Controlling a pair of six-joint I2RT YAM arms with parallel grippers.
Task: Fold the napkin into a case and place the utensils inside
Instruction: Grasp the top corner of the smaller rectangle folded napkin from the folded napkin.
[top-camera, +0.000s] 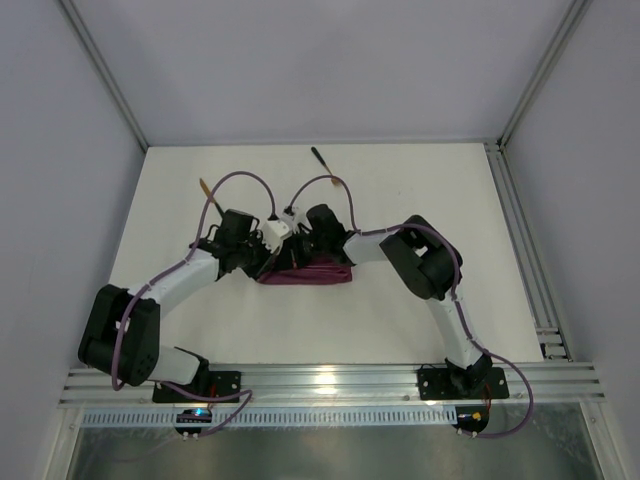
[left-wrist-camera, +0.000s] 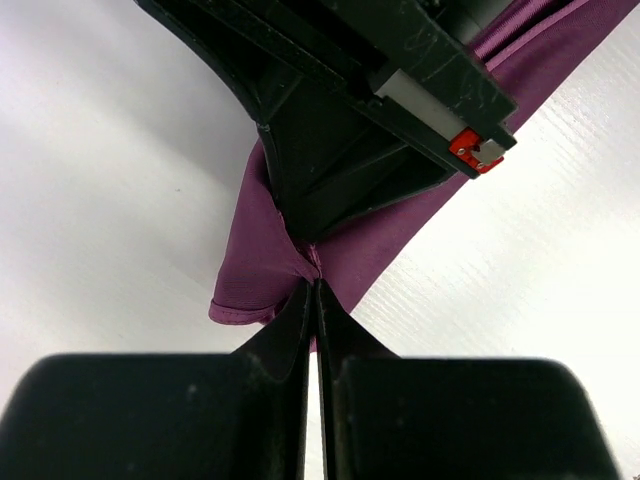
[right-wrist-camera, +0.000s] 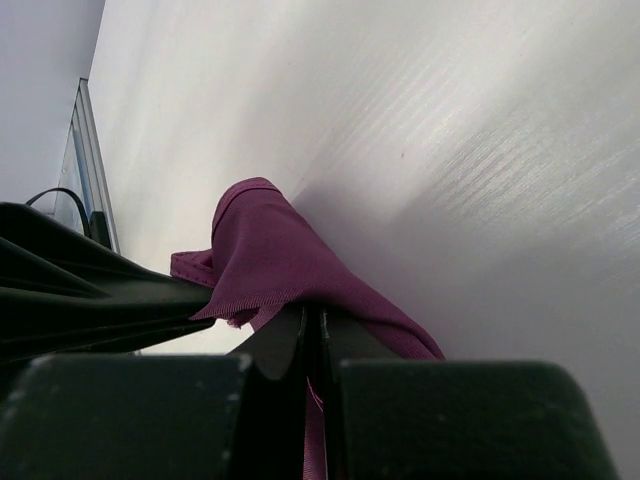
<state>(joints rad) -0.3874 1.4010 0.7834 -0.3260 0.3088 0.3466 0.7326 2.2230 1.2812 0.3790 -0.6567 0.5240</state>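
L tool (left-wrist-camera: 314, 295) & R tool (right-wrist-camera: 312, 320) each pinched tight on napkin (top-camera: 310, 277), mostly hidden under both from above.

Table (top-camera: 400, 320): white, matte, flat, with a faint streaked grain in the wrist views.
Back wall (top-camera: 320, 60): plain pale grey panel.
Side walls, left (top-camera: 50, 200) and right (top-camera: 590, 200): same pale grey.
Corner posts (top-camera: 100, 70): slim aluminium, at both far corners.
Near rail (top-camera: 330, 378): grooved aluminium, along the table's near edge.
Slotted strip (top-camera: 330, 413): white, just below that rail.
Side rail (top-camera: 520, 240): aluminium, along the table's right edge.
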